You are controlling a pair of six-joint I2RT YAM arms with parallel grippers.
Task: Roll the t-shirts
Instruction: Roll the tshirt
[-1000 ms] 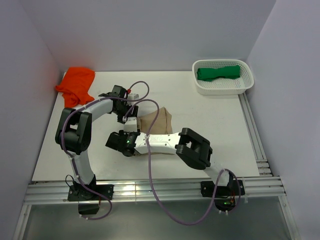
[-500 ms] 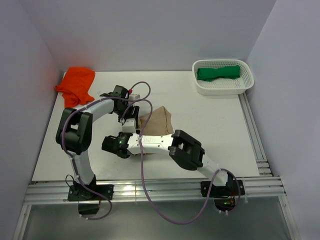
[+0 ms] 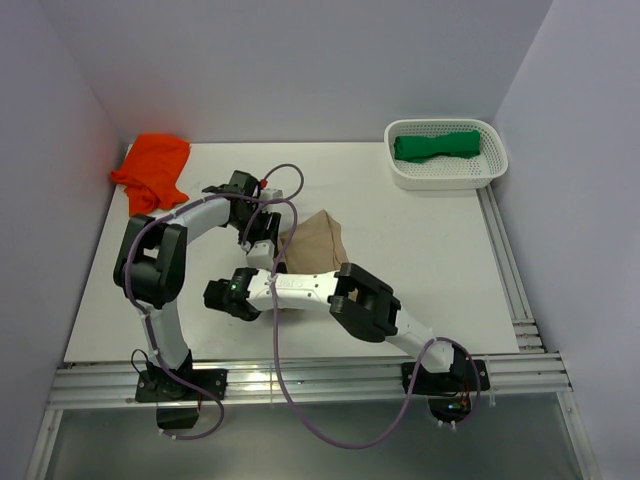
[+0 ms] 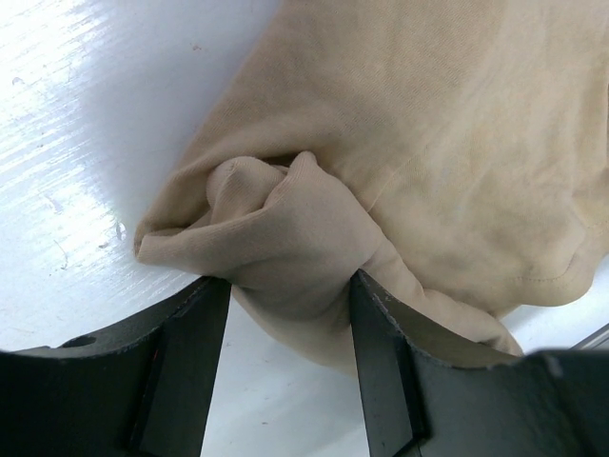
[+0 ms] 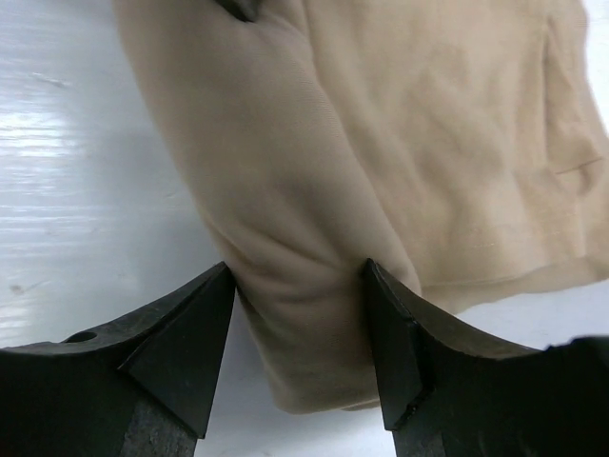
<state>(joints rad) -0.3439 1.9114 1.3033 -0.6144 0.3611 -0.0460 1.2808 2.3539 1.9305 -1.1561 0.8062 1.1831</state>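
Pinching bunched fold of tan t-shirt [image 3: 318,238] with left claw [image 4: 285,295], on desk [image 3: 420,250], left of basket [image 3: 445,181] and nearer arms. Straddling rolled edge with right claw [image 5: 297,286]; not being able to tell if squeezing or loose. Seeing green t-shirt [image 3: 437,145] inside basket, orange t-shirt [image 3: 155,168] far left of basket.
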